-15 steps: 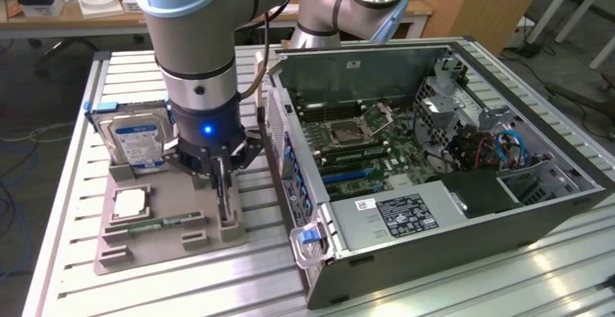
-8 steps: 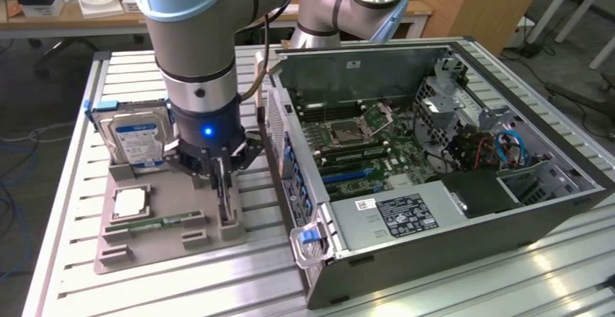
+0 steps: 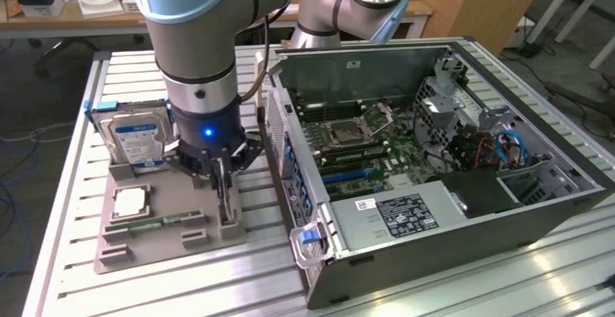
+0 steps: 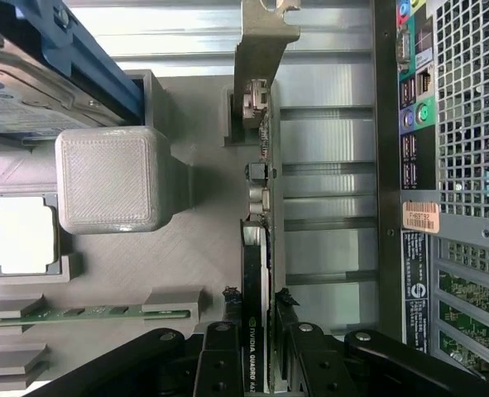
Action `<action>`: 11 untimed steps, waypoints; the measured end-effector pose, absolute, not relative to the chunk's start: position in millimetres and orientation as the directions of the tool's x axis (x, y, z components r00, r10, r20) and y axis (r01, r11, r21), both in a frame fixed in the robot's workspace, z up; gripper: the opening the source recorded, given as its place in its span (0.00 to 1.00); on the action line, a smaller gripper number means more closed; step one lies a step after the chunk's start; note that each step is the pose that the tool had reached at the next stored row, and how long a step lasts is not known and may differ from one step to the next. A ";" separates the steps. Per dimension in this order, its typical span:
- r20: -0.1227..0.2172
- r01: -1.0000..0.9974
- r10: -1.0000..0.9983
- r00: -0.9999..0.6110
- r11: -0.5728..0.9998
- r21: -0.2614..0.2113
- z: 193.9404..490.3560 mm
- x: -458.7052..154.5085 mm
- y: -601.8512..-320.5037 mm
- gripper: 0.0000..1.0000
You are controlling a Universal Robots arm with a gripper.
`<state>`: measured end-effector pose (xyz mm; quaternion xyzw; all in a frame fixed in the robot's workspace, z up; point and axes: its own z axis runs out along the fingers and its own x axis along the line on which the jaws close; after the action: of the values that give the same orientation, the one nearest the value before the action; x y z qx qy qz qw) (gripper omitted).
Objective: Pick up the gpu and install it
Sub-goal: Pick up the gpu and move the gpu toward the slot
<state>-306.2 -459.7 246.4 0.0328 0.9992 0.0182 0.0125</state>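
The gpu (image 4: 256, 248) stands on its edge in a slot of the grey holder tray (image 3: 163, 241), still seated there. It is a thin black card with a silvery end bracket (image 4: 265, 41). In the exterior view the gpu (image 3: 224, 200) is a dark sliver under the arm. My gripper (image 4: 257, 299) has come down over the card's end away from the bracket. One black finger (image 4: 224, 347) lies against each face, so the gripper is shut on the card. Seen from outside, my gripper (image 3: 221, 176) sits low over the tray, close beside the computer case.
The open computer case (image 3: 538, 209) lies on the exterior view's right, its motherboard (image 3: 356, 140) exposed and its rear panel (image 4: 459, 124) right next to the gpu. The tray also holds a blue-labelled hard drive (image 3: 137, 138), a processor (image 3: 129, 202) and a green memory stick (image 3: 154, 224).
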 end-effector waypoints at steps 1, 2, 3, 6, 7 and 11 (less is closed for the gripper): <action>-0.024 0.065 0.066 -0.998 0.997 0.037 246.5 -306.2 -459.7 0.27; -0.024 0.065 0.066 -0.998 0.997 0.037 246.5 -306.3 -459.7 0.26; -0.024 0.065 0.066 -0.998 0.997 0.037 246.5 -306.3 -459.7 0.26; -0.024 0.065 0.066 -0.998 0.997 0.037 246.4 -306.2 -459.7 0.26; -0.024 0.065 0.066 -0.998 0.997 0.037 246.4 -306.2 -459.7 0.26; -0.024 0.065 0.066 -0.998 0.997 0.038 246.8 -306.2 -459.7 0.26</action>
<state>-306.2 -459.7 246.8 0.0329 0.9992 0.0185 0.0126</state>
